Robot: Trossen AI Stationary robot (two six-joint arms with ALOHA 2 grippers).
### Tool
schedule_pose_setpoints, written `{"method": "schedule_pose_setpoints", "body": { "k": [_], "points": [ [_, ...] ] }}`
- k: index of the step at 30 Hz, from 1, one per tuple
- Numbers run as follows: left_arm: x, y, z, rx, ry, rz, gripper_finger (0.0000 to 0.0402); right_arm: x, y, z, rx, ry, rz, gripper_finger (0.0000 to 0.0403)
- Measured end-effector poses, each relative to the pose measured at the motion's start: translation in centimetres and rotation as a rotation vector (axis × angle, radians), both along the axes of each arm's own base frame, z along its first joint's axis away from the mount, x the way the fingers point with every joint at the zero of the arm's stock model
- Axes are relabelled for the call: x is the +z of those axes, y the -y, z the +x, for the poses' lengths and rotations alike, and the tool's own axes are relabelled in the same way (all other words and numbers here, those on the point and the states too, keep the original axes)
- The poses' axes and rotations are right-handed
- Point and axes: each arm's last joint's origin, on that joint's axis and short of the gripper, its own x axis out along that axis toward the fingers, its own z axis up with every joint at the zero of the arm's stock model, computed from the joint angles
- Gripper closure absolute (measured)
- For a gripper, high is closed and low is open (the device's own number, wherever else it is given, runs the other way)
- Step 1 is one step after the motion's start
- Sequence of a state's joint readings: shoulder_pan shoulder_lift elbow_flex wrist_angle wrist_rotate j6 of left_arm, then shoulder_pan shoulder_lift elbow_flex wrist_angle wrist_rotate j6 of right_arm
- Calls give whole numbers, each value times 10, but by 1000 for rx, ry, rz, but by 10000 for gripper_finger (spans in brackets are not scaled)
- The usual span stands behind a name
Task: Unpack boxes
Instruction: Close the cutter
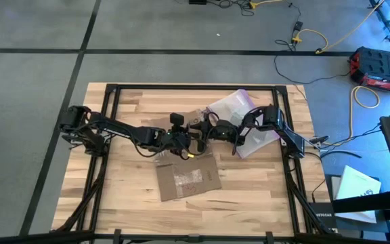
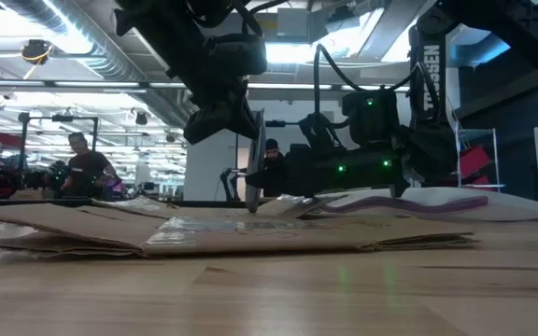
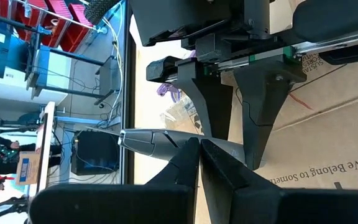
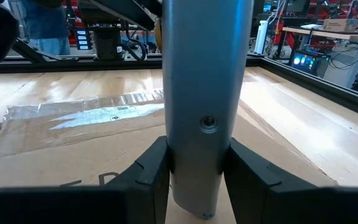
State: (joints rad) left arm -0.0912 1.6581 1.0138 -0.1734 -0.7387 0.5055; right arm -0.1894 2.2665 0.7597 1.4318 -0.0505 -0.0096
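While the flattened box [image 1: 187,177] lies mid-surface [image 1: 127,203], both arms meet just above its far edge. Right pincer [image 4: 194,171] is clamped on a grey knife-like tool [image 4: 207,93], held upright. Left pincer [image 3: 199,149] has fingers together, against the tool's body. Clear bag [image 1: 239,108] w/ purple edge sits behind, near right arm.

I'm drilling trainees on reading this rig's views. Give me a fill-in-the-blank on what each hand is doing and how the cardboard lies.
1. The right hand is closed on a grey, knife-like ____.
2. The left hand has its fingers pressed ____.
3. The brown cardboard box lies opened out ____ on the wooden table.
4. Both hands meet near the table's ____, seen from above.

Missing words: tool; shut; flat; middle
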Motion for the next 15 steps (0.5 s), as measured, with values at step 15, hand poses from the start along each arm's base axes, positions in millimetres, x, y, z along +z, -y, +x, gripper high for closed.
{"method": "schedule_pose_setpoints", "body": {
  "k": [15],
  "points": [
    [-2, 0, -1, 10, 5, -52, 402, 0, 0, 0, 0, 0, 0, 299]
  ]
}}
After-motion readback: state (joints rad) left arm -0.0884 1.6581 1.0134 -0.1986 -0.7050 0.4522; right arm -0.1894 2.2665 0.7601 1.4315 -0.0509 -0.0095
